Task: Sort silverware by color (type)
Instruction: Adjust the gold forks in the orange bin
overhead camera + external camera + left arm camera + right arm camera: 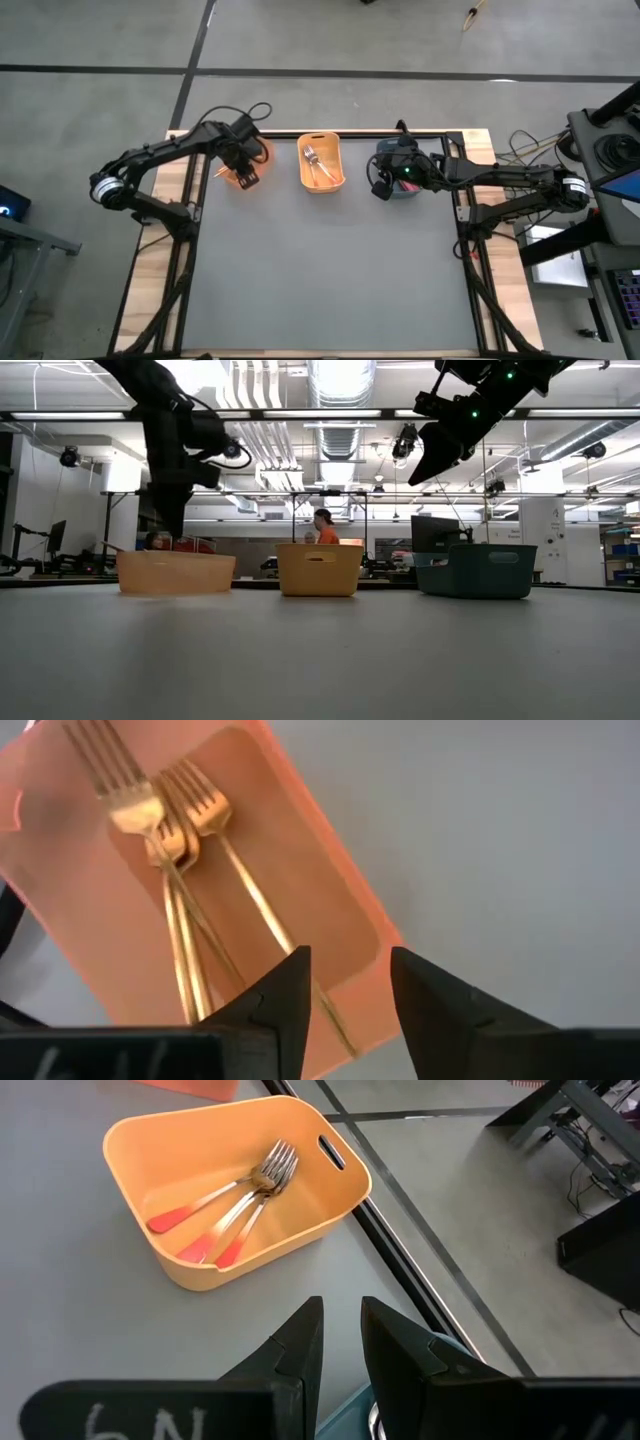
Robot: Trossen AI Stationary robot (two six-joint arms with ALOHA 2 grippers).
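1. Currently the left gripper (243,172) hovers over the orange-pink bin (238,176) at the table's 11 o'clock; fingers (285,1000) apart, nothing between them.
2. Gold forks (185,870) lie in that bin, at least three, bunched side by side. In the left wrist view their long axes run roughly along the bin's length, tines (100,760) all at one end, handles crossing towards the gripper end. One handle tip passes under the gap between the fingers.
3. Yellow bin (322,163) sits at 12 o'clock, between the other two. It holds three silver-tined forks (235,1205) with red-pink handles (165,1218). Handles fan out slightly, tines overlap at one end of the bin; long axes run near its length.
4. Right gripper (385,180) hangs above the dark teal bin (476,570) at 1 o'clock. Fingers (300,1350) show a narrow gap, nothing visible in it.
5. Teal bin contents: can't tell.
6. Low view: person in an orange top (325,530) far behind the table.
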